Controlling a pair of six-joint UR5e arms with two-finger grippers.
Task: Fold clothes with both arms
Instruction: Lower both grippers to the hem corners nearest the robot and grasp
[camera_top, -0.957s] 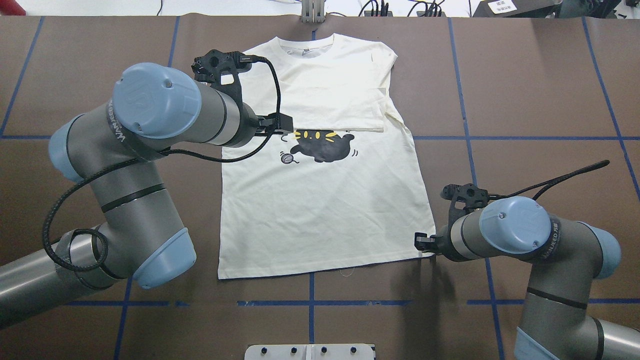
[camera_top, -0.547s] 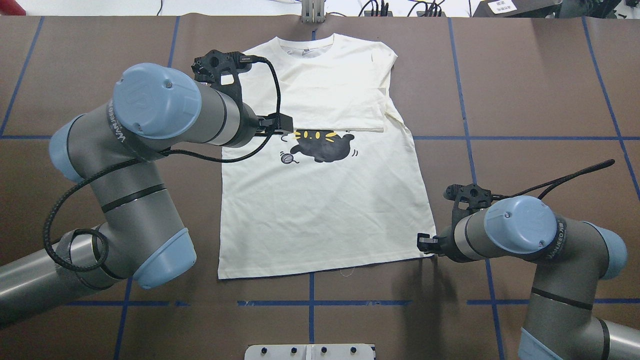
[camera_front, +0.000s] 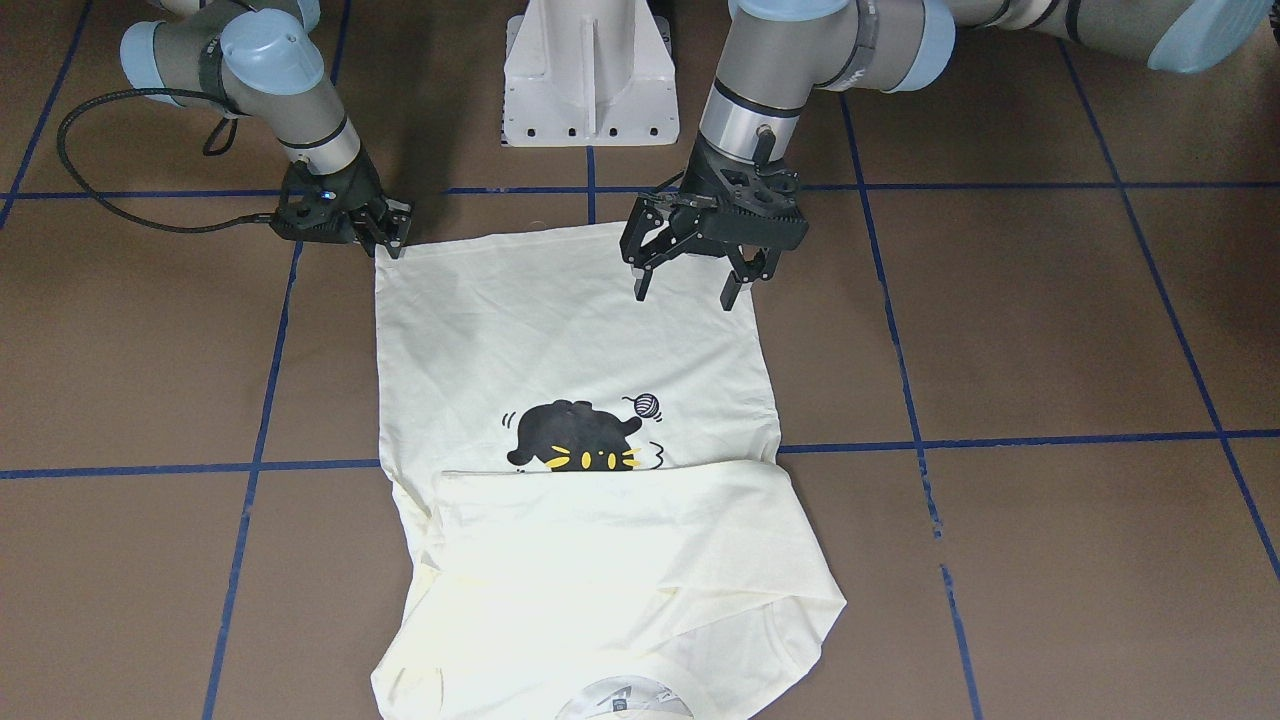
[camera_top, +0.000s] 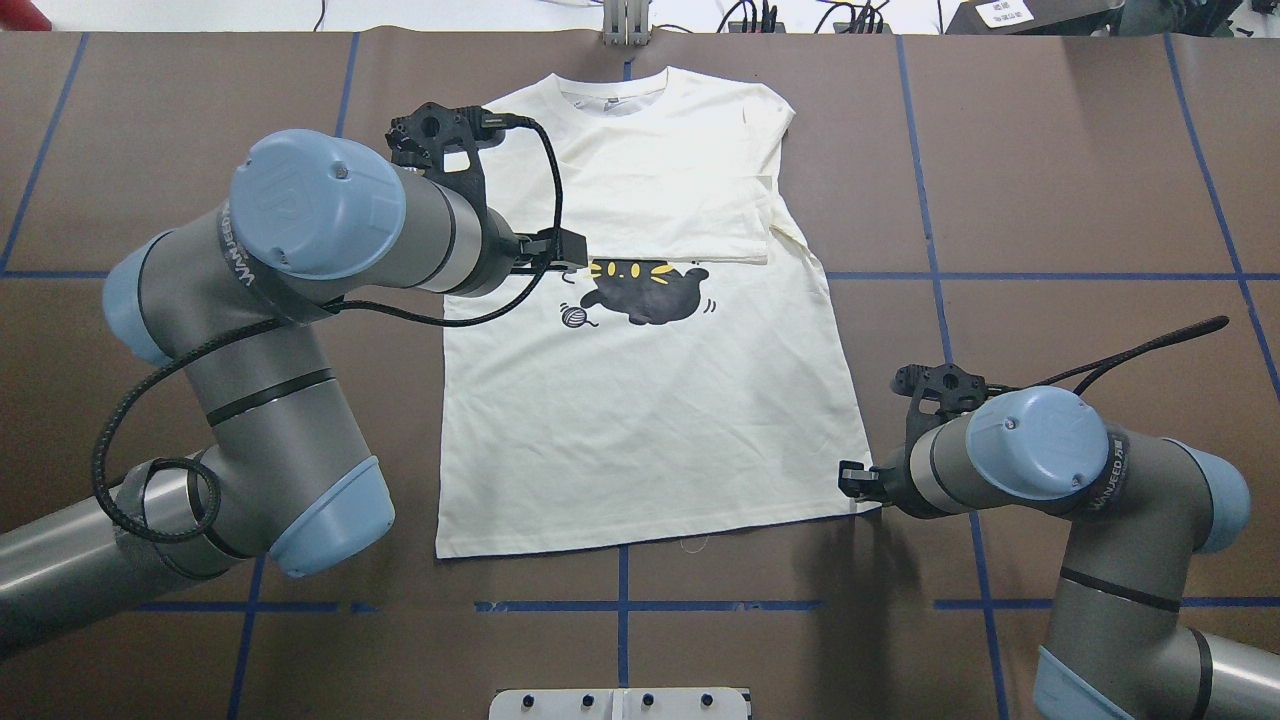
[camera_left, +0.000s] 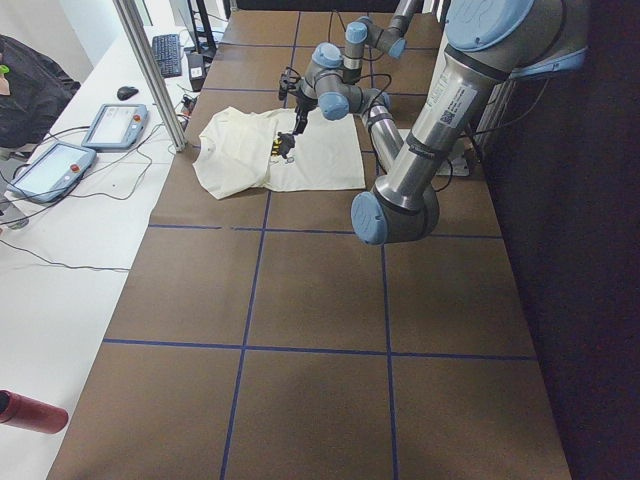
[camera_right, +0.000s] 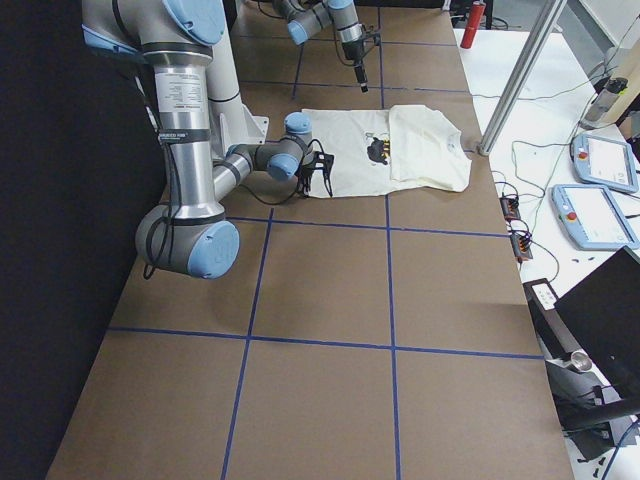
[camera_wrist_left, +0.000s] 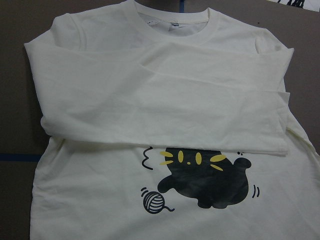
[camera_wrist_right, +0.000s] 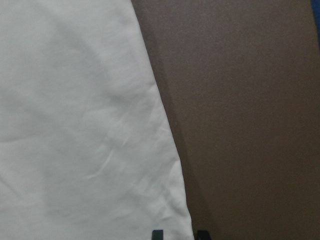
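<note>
At the centre of the brown table (camera_top: 1050, 200) lies the cream shirt (camera_top: 650, 440), its collar toward 12 o'clock in the overhead view and its sleeves folded across the chest just above the cat print (camera_top: 645, 290). The left gripper (camera_front: 686, 296) hangs above the shirt, fingers spread wide. The right gripper (camera_front: 393, 240) sits low at the hem's 4 o'clock corner, its tips narrowly parted astride the edge.

Brown blue-gridded table (camera_top: 1080, 150), white pedestal (camera_front: 590, 80), two pendants (camera_right: 603, 163), red cylinder (camera_left: 28, 412).
</note>
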